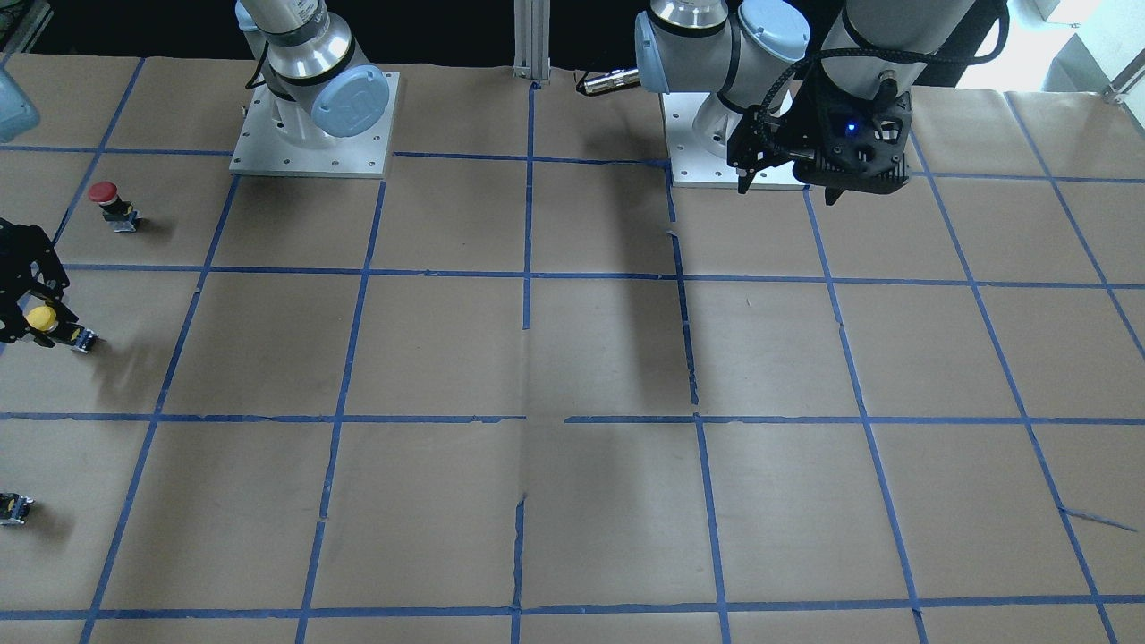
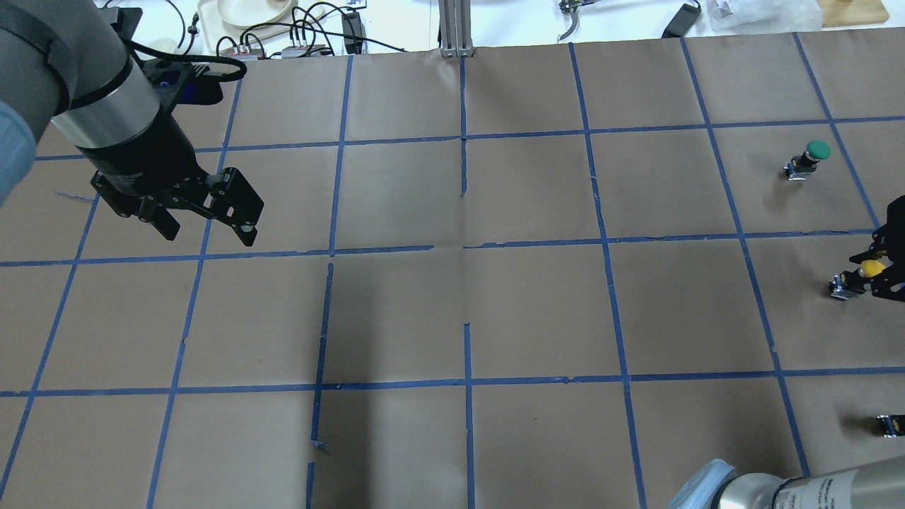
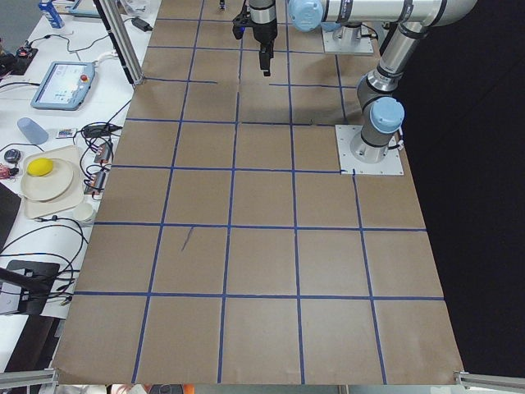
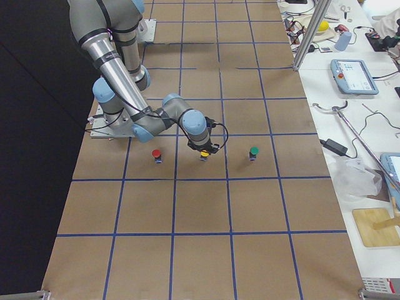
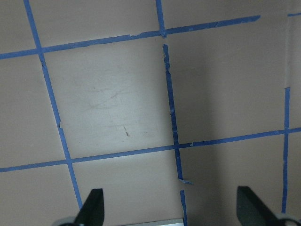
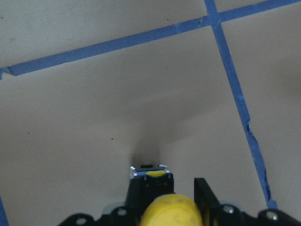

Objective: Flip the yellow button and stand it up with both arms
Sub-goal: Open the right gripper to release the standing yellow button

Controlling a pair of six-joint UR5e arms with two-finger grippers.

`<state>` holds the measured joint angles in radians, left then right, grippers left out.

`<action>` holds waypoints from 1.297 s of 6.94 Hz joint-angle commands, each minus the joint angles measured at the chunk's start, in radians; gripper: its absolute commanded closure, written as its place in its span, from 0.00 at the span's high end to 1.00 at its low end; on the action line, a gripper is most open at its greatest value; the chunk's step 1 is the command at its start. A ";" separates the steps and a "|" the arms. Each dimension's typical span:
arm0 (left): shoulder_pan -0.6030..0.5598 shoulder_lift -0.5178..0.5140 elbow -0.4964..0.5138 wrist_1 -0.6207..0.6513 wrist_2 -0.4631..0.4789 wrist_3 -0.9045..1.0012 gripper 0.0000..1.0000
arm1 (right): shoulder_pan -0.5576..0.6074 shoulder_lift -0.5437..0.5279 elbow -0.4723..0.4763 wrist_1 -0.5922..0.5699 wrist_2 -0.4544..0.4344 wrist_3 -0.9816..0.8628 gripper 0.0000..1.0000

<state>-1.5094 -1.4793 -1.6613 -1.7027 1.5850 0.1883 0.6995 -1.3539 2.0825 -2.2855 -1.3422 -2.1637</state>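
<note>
The yellow button point(image 1: 45, 318) is on the table on my right side, tilted with its metallic base point(image 1: 83, 340) pointing toward the table's middle. My right gripper point(image 1: 32, 315) is opening around it at the cap. In the right wrist view the yellow cap point(image 6: 171, 211) sits between the black fingers point(image 6: 205, 194), the body pointing away just above the paper. It also shows in the overhead view point(image 2: 871, 268). My left gripper point(image 2: 206, 220) is open and empty, hovering over the paper far from the button; its fingertips point(image 5: 94, 207) stand wide apart.
A red-capped button point(image 1: 106, 200) stands upright beside the yellow one. A green-capped button point(image 2: 813, 155) stands on its other side. Brown paper with a blue tape grid point(image 1: 528, 277) covers the table.
</note>
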 commanded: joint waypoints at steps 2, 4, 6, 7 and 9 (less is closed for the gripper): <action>0.000 0.008 0.000 0.000 -0.005 -0.009 1.00 | 0.009 -0.029 -0.012 0.030 -0.014 0.100 1.00; 0.000 0.020 0.001 -0.005 -0.011 -0.009 1.00 | 0.038 -0.129 -0.048 0.123 -0.020 0.293 1.00; -0.002 0.028 0.000 -0.003 -0.005 -0.009 1.00 | 0.168 -0.140 -0.247 0.359 -0.105 0.540 1.00; -0.002 0.028 0.001 -0.003 -0.005 -0.009 1.00 | 0.220 -0.143 -0.322 0.432 -0.126 0.661 1.00; -0.002 0.028 0.003 -0.002 -0.006 -0.009 1.00 | 0.346 -0.148 -0.444 0.544 -0.147 0.994 1.00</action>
<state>-1.5109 -1.4514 -1.6594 -1.7054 1.5802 0.1795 0.9719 -1.4975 1.7172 -1.8194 -1.4786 -1.3762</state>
